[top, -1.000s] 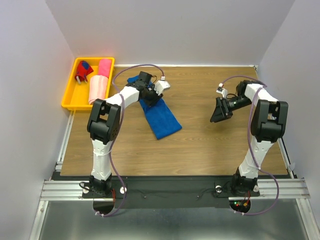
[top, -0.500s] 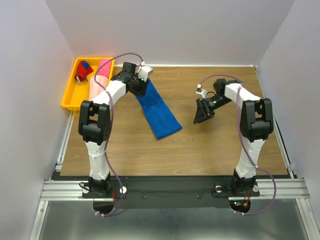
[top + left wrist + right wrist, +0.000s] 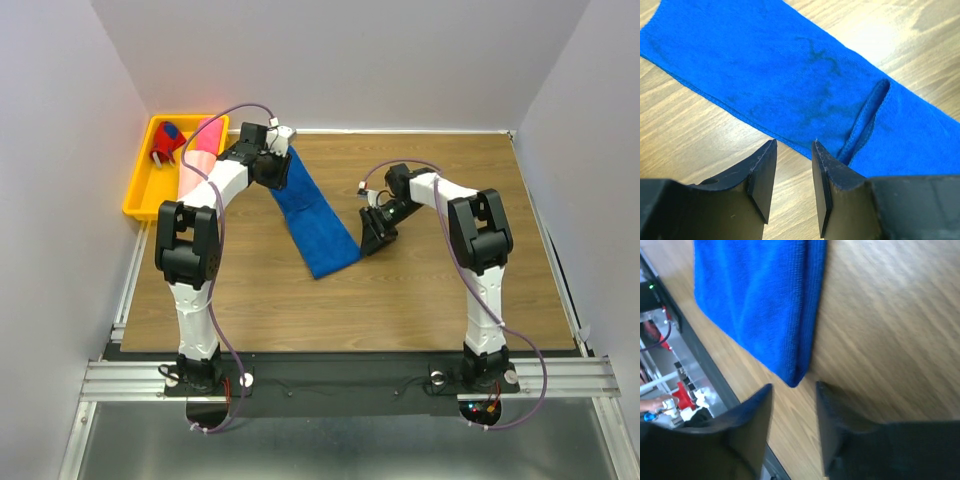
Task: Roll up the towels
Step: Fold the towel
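The royal blue towel [image 3: 313,215] lies flat and stretched out on the table, running from far left to near right. My left gripper [image 3: 272,168] is open and empty at its far end; in the left wrist view the towel [image 3: 790,75] shows a raised fold just past my gripper [image 3: 792,147]. My right gripper [image 3: 372,238] is open and empty next to the towel's near right corner [image 3: 795,375], which lies just ahead of my gripper [image 3: 794,390]. The hot pink towel [image 3: 208,135] and the pale pink towel [image 3: 190,178] lie in the yellow tray.
The yellow tray [image 3: 140,190] stands at the far left of the table and also holds a red and blue object [image 3: 165,143]. The metal rail [image 3: 340,375] with the arm bases runs along the near edge.
My right gripper has swept left across the table to the blue towel's near corner. My left gripper has moved back and left to the towel's far end, and the towel now lies stretched out.
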Tool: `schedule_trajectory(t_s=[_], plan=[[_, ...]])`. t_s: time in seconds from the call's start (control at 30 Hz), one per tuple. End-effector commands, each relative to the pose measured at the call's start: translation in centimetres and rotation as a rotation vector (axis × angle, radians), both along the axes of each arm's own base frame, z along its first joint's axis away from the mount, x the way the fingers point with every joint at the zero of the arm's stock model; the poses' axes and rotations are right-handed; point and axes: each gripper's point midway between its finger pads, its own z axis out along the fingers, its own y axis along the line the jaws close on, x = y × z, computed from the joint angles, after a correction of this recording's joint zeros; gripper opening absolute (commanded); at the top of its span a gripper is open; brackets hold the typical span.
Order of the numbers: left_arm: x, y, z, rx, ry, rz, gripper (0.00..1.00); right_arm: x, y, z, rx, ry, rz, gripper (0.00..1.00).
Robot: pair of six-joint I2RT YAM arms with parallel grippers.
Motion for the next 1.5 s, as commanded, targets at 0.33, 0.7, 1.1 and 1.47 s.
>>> schedule_trajectory(t_s=[0.33,0.7,1.1,1.47], plan=[[1.6,-1.1,-1.1,-0.044,0.004,-0.001,0.37,-6.0,2.2,-0.3,0.087,0.124,0.068,0.01],[1.1,-4.4,-4.2,-0.053,0.047,-0.136,0.36,-12.7,3.2,1.2,0.184,0.281,0.114,0.01],[-1.4,-4.7,10.3,-0.111,-0.288,-0.229,0.71,-10.8,1.9,7.9,0.175,-0.029,0.104,0.64],[-16.7,-0.6,11.2,0.066,-0.445,-0.493,0.99,-2.6,5.3,11.4,0.214,-0.206,0.062,0.45]])
